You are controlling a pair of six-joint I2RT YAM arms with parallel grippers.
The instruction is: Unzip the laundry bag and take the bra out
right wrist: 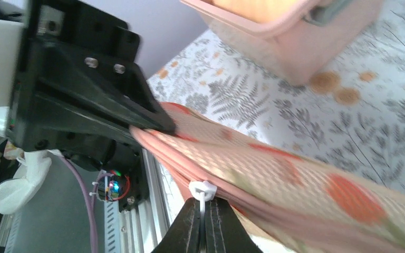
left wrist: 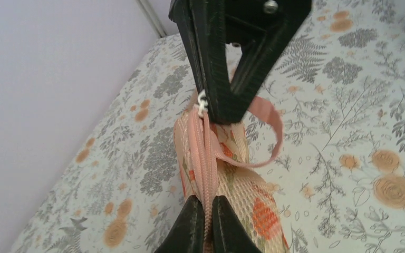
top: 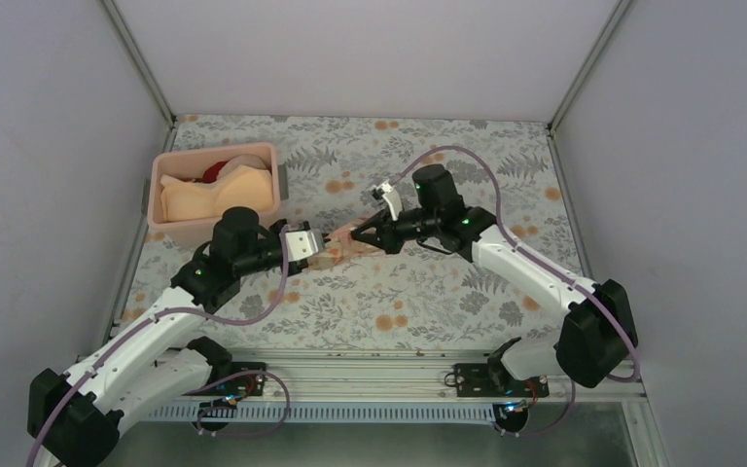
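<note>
Left hand [left wrist: 207, 205] pinches the laundry bag [left wrist: 249, 203] by its zip edge [left wrist: 199, 153]; right hand [right wrist: 204, 206] pinches the white zip pull [right wrist: 202, 188].

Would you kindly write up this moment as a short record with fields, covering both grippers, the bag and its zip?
left gripper: shut on the zip edge of the laundry bag
right gripper: shut on the white zip pull
laundry bag: held stretched between the two grippers, apparently lifted off the table
zip: looks closed along the visible stretch
navy bra: not visible
pink bin: far left, holding a peach bra and a red garment
</note>
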